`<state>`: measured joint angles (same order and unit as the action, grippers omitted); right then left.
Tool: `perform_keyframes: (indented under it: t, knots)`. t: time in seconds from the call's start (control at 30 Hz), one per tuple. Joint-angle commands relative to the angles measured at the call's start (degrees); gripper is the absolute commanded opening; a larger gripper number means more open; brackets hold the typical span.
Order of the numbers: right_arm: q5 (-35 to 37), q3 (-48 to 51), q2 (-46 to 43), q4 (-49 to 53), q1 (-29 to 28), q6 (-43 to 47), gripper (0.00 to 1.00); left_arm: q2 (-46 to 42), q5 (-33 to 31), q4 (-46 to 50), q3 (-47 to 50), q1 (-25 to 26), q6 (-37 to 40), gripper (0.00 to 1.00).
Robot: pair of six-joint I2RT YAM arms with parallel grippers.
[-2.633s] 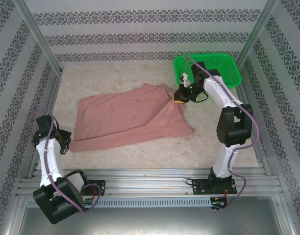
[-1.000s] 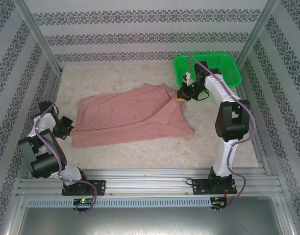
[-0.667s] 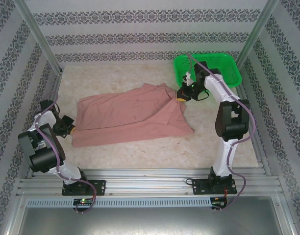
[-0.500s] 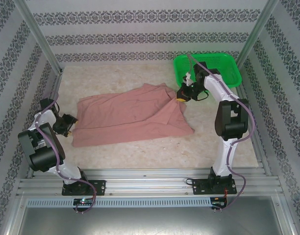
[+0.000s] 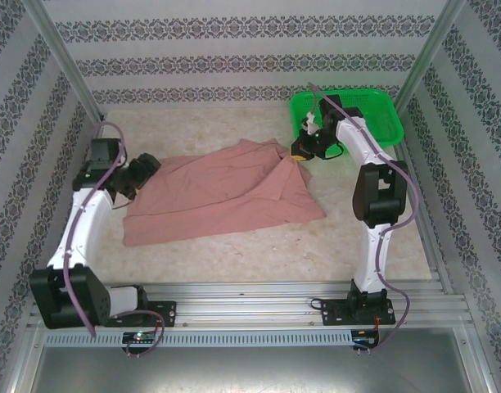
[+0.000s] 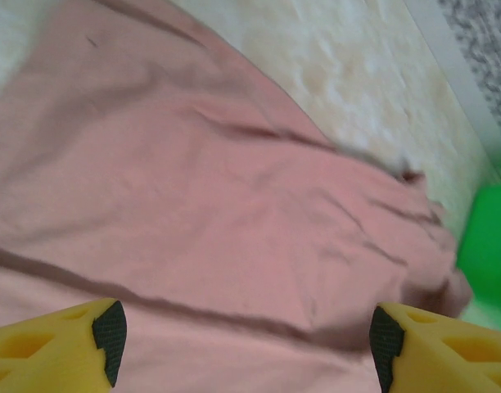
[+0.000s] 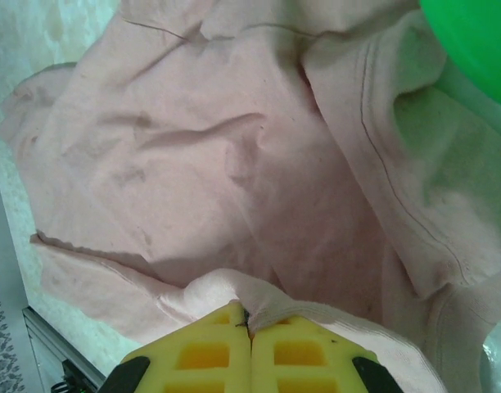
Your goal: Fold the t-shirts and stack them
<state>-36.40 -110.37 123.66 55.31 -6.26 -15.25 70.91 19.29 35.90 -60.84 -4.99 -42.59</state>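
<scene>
1. One pink shirt lies spread and wrinkled across the middle of the table, its long side running left to right.
2. Its far right corner is bunched up just beside the green basket, which stands in the far right corner of the table.
3. The right gripper sits at that bunched corner. In the wrist view its yellow fingers are pressed together, with a rolled edge of the shirt pinched at their tips.
4. The left gripper is over the shirt's far left corner. Its jaws stand wide apart with nothing between them, and pink cloth lies below. The fingertips do not touch the cloth.
5. The shirt's near left edge lies flat on the table.
</scene>
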Motion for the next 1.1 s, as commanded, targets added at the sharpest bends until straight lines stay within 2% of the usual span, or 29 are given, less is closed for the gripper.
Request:
perform_keyframes:
  t: [0.0,0.17,0.33,0.5,0.6,0.67,0.77,0.87,0.97,1.07]
  knots:
    - [1.3,-2.8,2.0,2.3,-0.7,0.0,0.0,-2.8,-2.0,1.0,5.6,5.8,-6.0,0.77]
    - [1.8,-5.9,4.7,4.0,-1.4,0.7,0.0,-6.0,-3.2,-1.3,12.9,10.7,-9.8,0.75]
    - [2.2,-10.1,8.1,5.6,-2.2,0.7,0.04,-5.9,-5.9,-1.4,15.8,11.5,-9.9,0.75]
    - [2.5,-16.0,11.7,6.6,-2.3,-1.2,0.2,-3.7,-8.1,-3.6,19.1,11.5,-10.4,0.75]
    - [0.3,-19.4,11.4,6.0,-2.1,-2.7,0.33,-2.8,-9.8,-4.8,21.2,11.6,-11.5,0.75]
    - [-1.1,-19.3,8.2,6.6,-2.3,-1.7,0.45,-2.8,-10.6,-6.2,22.9,11.5,-12.4,0.75]
    - [0.6,-11.6,-0.4,7.6,-1.9,-1.2,0.52,-2.5,-11.8,-6.4,24.6,11.5,-13.6,0.75]
    - [4.3,4.9,-12.8,5.9,0.4,-3.8,0.62,-2.6,-13.4,-6.7,26.0,11.4,-14.6,0.75]
    - [4.8,24.2,-23.0,0.9,5.0,-7.1,0.68,-2.4,-14.1,-8.0,27.7,10.8,-16.0,0.76]
    - [6.5,35.5,-26.1,-1.1,8.5,-5.8,0.68,-1.4,-14.5,-8.9,28.5,10.0,-17.0,0.76]
